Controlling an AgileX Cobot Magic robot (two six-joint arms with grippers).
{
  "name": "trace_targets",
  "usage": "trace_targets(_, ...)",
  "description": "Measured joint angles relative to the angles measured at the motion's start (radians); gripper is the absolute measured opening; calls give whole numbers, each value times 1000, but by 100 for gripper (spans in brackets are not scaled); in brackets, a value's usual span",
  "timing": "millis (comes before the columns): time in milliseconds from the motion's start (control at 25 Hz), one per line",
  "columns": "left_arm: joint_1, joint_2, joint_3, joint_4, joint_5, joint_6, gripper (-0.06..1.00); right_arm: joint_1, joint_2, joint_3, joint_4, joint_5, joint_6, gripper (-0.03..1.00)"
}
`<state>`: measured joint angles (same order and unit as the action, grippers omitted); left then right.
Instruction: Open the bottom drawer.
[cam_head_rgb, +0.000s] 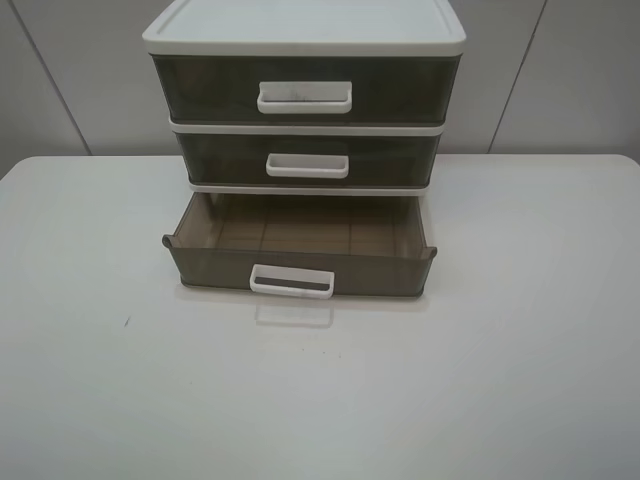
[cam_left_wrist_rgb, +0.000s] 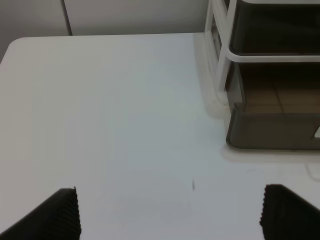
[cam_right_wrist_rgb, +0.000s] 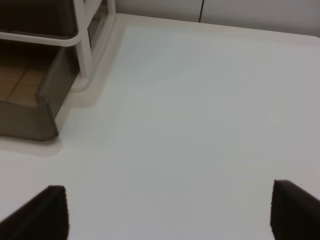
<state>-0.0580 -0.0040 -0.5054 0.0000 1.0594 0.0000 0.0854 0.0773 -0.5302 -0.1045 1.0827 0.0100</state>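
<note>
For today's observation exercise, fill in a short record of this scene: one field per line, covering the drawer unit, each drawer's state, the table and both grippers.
unit: white-framed three-drawer unit at the back of the white table
top drawer: closed
middle drawer: closed
bottom drawer: pulled out, nothing visible inside
bottom drawer handle: white loop, nothing gripping it
left gripper: open, over bare table, clear of the unit
right gripper: open, over bare table, clear of the unit
</note>
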Motion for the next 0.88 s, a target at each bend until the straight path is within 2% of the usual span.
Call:
trace_targets(320, 0, 0, 0, 0, 0, 0, 74, -79, -81, 6, -19, -15, 0, 80)
trace_targets(880, 0, 0, 0, 0, 0, 0, 74, -82, -81, 6, -1, -15, -22, 80)
